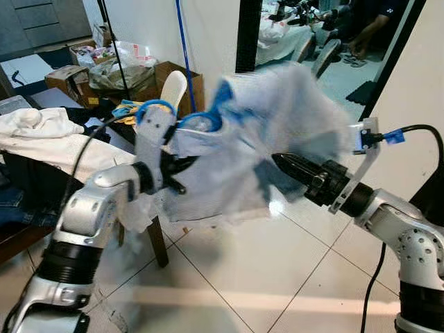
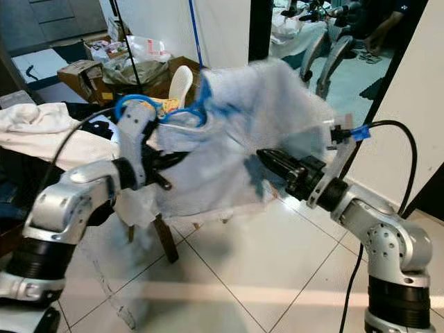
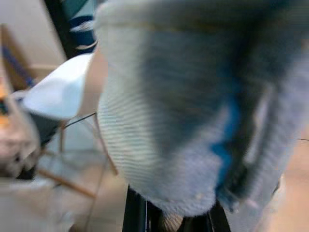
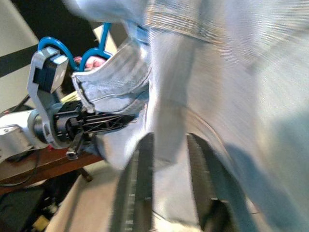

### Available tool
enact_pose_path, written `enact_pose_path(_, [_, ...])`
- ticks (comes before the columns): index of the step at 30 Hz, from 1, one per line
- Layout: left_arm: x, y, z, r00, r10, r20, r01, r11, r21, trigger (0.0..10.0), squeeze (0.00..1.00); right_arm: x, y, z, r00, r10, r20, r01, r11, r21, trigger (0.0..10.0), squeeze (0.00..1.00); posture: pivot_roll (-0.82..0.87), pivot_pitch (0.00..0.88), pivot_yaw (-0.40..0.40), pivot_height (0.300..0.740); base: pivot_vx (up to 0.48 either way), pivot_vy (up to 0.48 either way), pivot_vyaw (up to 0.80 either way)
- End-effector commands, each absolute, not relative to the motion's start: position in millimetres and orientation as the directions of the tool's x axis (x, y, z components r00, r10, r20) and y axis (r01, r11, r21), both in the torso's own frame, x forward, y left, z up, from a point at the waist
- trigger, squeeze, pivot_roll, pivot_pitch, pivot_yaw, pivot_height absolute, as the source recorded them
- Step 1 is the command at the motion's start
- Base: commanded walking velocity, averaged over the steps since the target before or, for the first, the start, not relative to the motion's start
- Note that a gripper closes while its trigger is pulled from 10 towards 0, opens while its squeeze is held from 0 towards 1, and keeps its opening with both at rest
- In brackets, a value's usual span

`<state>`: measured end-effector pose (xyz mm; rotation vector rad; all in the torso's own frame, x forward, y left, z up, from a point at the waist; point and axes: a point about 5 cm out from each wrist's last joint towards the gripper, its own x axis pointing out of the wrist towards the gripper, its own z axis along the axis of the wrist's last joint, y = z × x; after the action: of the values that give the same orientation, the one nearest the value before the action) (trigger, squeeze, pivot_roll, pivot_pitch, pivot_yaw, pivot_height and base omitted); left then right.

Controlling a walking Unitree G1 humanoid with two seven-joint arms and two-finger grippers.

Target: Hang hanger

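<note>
A pale blue-and-white garment is stretched in the air between my two grippers, blurred by motion. A blue hanger sits inside its collar, and only parts of it show. My left gripper is shut on the garment's edge just below the collar, by the hanger. My right gripper is open by the cloth at the garment's middle-right. In the right wrist view a fold of cloth runs between the black fingers. In the left wrist view the cloth hangs right over the fingertips.
A dark table piled with white clothes stands at my left, its wooden leg close to my left arm. Behind are a white plastic chair and cardboard boxes. A white wall is at right. Tiled floor lies below.
</note>
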<state>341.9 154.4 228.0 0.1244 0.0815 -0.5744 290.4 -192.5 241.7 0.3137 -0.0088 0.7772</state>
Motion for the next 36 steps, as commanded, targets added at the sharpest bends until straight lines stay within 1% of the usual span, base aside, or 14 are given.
enact_pose_path(1, [342,162,233,0.852,-0.514,-0.095,0.522,0.847,0.099,0.0,0.0,288,-199,247,0.731,0.667,0.145,-0.681,0.698,0.222,10.0,1.0,-0.01,0.074,0.014,0.74,0.0,0.0,0.0])
enact_pose_path(9, [341,164,234,0.856,-0.508,-0.093,0.516,0.851,0.099,0.0,0.0,286,-202,259,0.731,0.654,0.196,-0.682,0.707,0.184,10.0,1.0,-0.01,0.078,0.013,0.74,0.0,0.0,0.0])
enact_pose_path(10, [341,163,234,0.856,-0.509,-0.092,0.517,0.851,0.098,0.0,0.0,286,-195,262,0.723,0.66,0.205,-0.688,0.712,0.136,10.0,0.99,-0.01,0.08,0.016,0.74,0.0,0.0,0.0])
enact_pose_path(11, [341,162,234,0.854,-0.512,-0.092,0.519,0.849,0.095,0.0,0.0,285,-183,266,0.71,0.668,0.22,-0.695,0.715,0.073,10.0,0.18,-0.01,0.08,0.017,0.74,0.0,0.0,0.0])
enact_pose_path(13, [341,161,234,0.854,-0.513,-0.091,0.52,0.849,0.093,0.0,0.0,285,-175,269,0.702,0.674,0.232,-0.697,0.716,0.03,10.0,0.18,-0.01,0.08,0.017,0.74,0.0,0.0,0.0])
enact_pose_path(14, [341,160,234,0.853,-0.513,-0.091,0.521,0.849,0.092,0.0,0.0,283,-162,271,0.682,0.693,0.235,-0.706,0.707,-0.038,10.0,0.0,-0.01,0.081,0.019,0.74,0.0,0.0,0.0])
enact_pose_path(15, [341,160,234,0.853,-0.513,-0.091,0.521,0.849,0.092,0.0,0.0,283,-162,271,0.682,0.693,0.235,-0.706,0.707,-0.038,10.0,0.0,-0.01,0.081,0.019,0.74,0.0,0.0,0.0])
enact_pose_path(19, [340,152,235,0.826,-0.556,-0.091,0.563,0.822,0.088,0.0,0.0,281,-124,265,0.62,0.767,0.167,-0.728,0.641,-0.244,10.0,0.0,-0.01,0.083,0.018,0.74,0.0,0.0,0.0])
enact_pose_path(25, [337,148,235,0.808,-0.581,-0.093,0.588,0.804,0.087,0.0,0.0,282,-118,265,0.615,0.772,0.16,-0.724,0.633,-0.274,10.0,0.0,0.0,0.081,0.018,0.74,0.0,0.0,0.0])
enact_pose_path(26, [332,141,231,0.766,-0.633,-0.111,0.642,0.763,0.076,0.0,0.0,287,-116,266,0.632,0.761,0.149,-0.694,0.641,-0.329,10.0,0.0,0.0,0.083,0.017,0.74,0.0,0.0,0.0])
enact_pose_path(30, [327,135,228,0.73,-0.672,-0.126,0.682,0.728,0.066,0.0,0.0,290,-114,268,0.644,0.751,0.144,-0.67,0.645,-0.367,10.0,0.0,0.0,0.083,0.019,0.74,0.0,0.0,0.0])
enact_pose_path(32, [315,121,221,0.636,-0.755,-0.161,0.769,0.638,0.047,0.0,0.0,296,-111,269,0.669,0.731,0.133,-0.621,0.649,-0.44,10.0,0.0,0.0,0.083,0.02,0.74,0.0,0.0,0.0])
enact_pose_path(34, [315,121,221,0.636,-0.755,-0.161,0.769,0.638,0.047,0.0,0.0,296,-111,269,0.669,0.731,0.133,-0.621,0.649,-0.44,10.0,0.0,0.0,0.083,0.02,0.74,0.0,0.0,0.0])
enact_pose_path(36, [310,116,220,0.594,-0.786,-0.171,0.801,0.597,0.042,0.0,0.0,298,-110,268,0.677,0.724,0.13,-0.609,0.651,-0.454,10.0,0.0,0.0,0.083,0.02,0.74,0.0,0.0,0.0])
